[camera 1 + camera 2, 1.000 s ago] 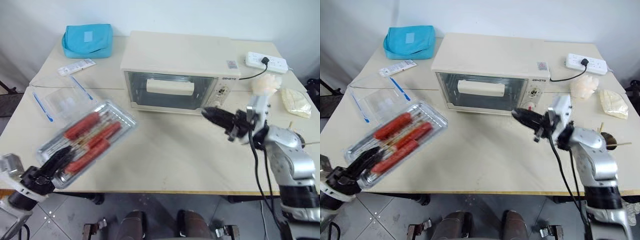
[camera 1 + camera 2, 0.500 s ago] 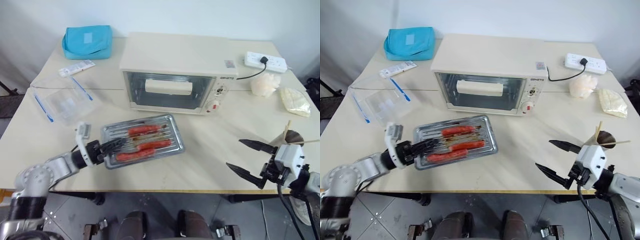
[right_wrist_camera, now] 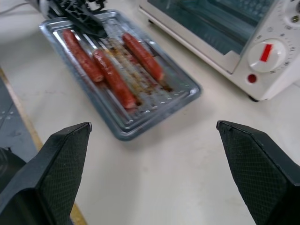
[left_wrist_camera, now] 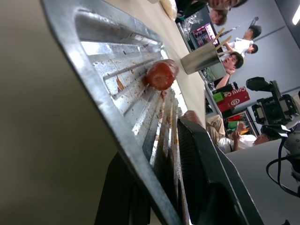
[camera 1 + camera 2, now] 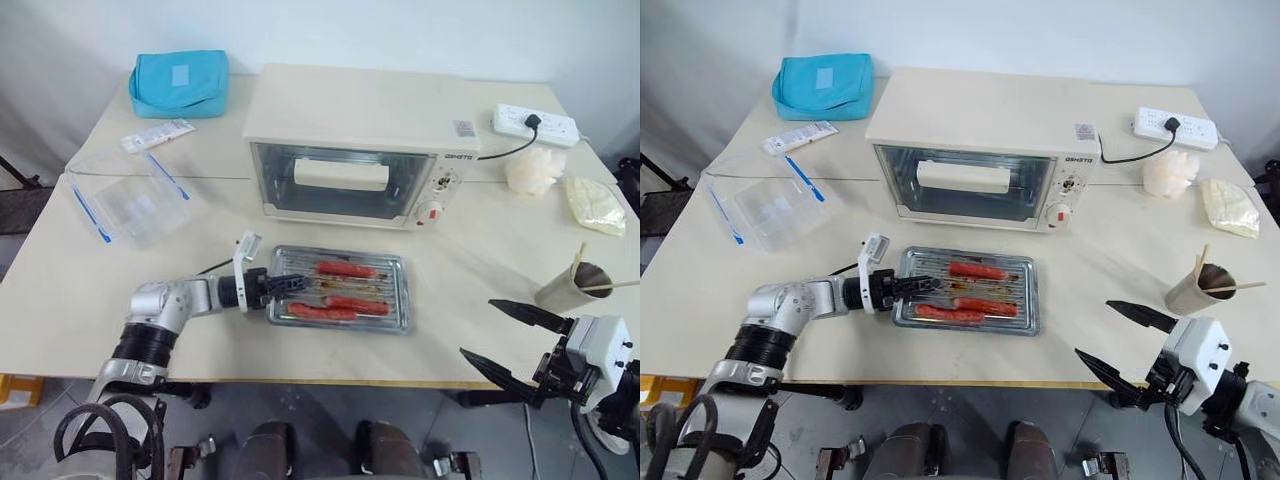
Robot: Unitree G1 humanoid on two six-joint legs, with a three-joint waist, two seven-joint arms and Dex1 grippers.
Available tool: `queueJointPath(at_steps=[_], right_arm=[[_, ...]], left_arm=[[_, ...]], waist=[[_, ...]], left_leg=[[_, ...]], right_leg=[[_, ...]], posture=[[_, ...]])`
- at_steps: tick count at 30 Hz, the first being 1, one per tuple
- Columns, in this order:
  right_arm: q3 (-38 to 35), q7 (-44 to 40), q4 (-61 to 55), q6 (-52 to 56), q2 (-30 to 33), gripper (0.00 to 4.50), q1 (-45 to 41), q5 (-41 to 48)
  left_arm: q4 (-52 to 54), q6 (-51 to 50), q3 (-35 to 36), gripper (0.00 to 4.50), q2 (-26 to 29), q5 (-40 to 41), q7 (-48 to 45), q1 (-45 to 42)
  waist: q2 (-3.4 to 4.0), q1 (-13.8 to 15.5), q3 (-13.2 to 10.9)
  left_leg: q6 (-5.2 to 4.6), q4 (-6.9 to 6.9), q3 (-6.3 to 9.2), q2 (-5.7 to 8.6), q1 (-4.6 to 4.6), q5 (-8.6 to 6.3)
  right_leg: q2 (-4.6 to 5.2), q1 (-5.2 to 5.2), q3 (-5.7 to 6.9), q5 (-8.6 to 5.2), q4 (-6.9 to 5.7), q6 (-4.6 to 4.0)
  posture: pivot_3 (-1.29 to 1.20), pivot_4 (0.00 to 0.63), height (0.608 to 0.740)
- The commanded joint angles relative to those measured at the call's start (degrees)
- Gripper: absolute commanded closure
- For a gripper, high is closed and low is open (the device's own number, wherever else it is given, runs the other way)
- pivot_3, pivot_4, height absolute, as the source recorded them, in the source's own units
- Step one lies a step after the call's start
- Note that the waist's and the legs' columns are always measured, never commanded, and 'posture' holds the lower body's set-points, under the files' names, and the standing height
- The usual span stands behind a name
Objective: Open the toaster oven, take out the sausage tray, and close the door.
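My left gripper [image 5: 288, 285] is clamped on the sausage tray's [image 5: 342, 302] rim, one finger inside, one beneath. My right gripper [image 5: 510, 336] is spread wide, empty.

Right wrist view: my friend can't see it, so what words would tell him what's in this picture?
A silver sausage tray with three red-brown sausages lies on a pale table, just in front of a cream toaster oven whose glass door is shut. The left gripper grips the tray's far end; the right gripper stands near with jaws wide open.
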State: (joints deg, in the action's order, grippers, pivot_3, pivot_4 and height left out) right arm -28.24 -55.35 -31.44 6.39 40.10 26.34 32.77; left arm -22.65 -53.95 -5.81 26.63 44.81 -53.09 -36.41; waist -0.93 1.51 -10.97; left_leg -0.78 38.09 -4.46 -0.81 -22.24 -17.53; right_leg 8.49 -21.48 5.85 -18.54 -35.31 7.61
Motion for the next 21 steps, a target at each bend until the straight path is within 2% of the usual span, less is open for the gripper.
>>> queueJointPath(at_steps=[1,6,10,11,14,17,19,21], right_arm=[[-1.39,0.49,-2.18,0.35,-0.23,0.0,0.69,1.09],[-0.01,0.43,-1.71,1.17,0.29,0.0,-0.9,1.34],[1.17,-0.43,-0.95,1.76,0.88,0.0,-2.71,1.39],[1.48,-0.74,-0.83,2.09,1.16,0.0,-3.2,1.56],[1.98,-1.86,-0.59,3.25,2.07,0.0,-4.26,2.11],[2.0,-3.69,0.58,5.99,3.99,0.0,-6.01,4.47],[2.19,-4.59,1.3,7.0,4.8,0.0,-7.46,5.57],[2.75,-5.75,1.8,7.66,5.56,0.0,-8.98,6.29]], left_arm=[[1.77,-1.77,1.06,2.97,-1.44,-0.72,-0.62,-0.75],[8.06,-1.91,3.84,1.47,1.44,-1.65,0.48,2.45],[13.25,-1.83,6.98,0.21,5.98,-2.11,0.68,6.21],[14.44,-0.95,7.73,0.03,7.73,-2.58,-0.05,7.42],[18.04,1.11,8.56,0.03,13.33,-3.31,-4.66,11.29],[20.94,8.06,11.99,0.03,18.26,-4.71,-9.14,16.69],[22.65,13.96,14.31,0.03,20.61,-6.14,-12.31,20.15],[23.89,26.79,19.18,0.03,20.24,-7.97,-16.68,24.47]], waist=[[0.0,0.03,0.0],[0.0,-0.2,0.0],[0.0,-0.3,0.0],[0.0,-0.31,0.0],[0.0,-0.3,0.0],[0.01,-0.23,0.0],[0.01,-0.19,0.0],[0.02,-0.12,-0.01]], left_leg=[[-0.01,0.02,0.02,-0.01,0.0,0.01],[-0.03,0.01,0.05,-0.06,0.0,0.02],[-0.01,0.0,0.05,-0.13,0.04,0.03],[-0.01,0.0,0.05,-0.17,0.04,0.03],[-0.01,0.01,0.05,-0.21,0.04,0.03],[0.0,-0.03,0.05,-0.2,0.04,0.02],[-0.02,-0.02,0.05,-0.21,0.03,0.0],[-0.03,-0.03,0.07,-0.22,0.03,0.0]], right_leg=[[0.01,0.01,0.0,0.0,-0.01,0.01],[0.03,0.01,0.0,0.01,-0.04,0.01],[0.02,0.0,-0.01,0.0,-0.08,0.01],[0.02,0.0,-0.01,0.0,-0.08,0.01],[0.02,0.0,-0.02,0.0,-0.08,0.0],[0.05,-0.01,-0.02,0.0,-0.03,-0.01],[0.06,0.0,-0.02,0.0,0.01,-0.01],[0.08,0.01,-0.01,0.0,0.06,-0.01]], posture=[[0.0,0.15,0.74],[0.0,0.15,0.74],[0.0,0.15,0.74],[0.0,0.15,0.74],[0.0,0.15,0.74],[0.0,0.15,0.74],[0.0,0.15,0.74],[0.0,0.15,0.74]])
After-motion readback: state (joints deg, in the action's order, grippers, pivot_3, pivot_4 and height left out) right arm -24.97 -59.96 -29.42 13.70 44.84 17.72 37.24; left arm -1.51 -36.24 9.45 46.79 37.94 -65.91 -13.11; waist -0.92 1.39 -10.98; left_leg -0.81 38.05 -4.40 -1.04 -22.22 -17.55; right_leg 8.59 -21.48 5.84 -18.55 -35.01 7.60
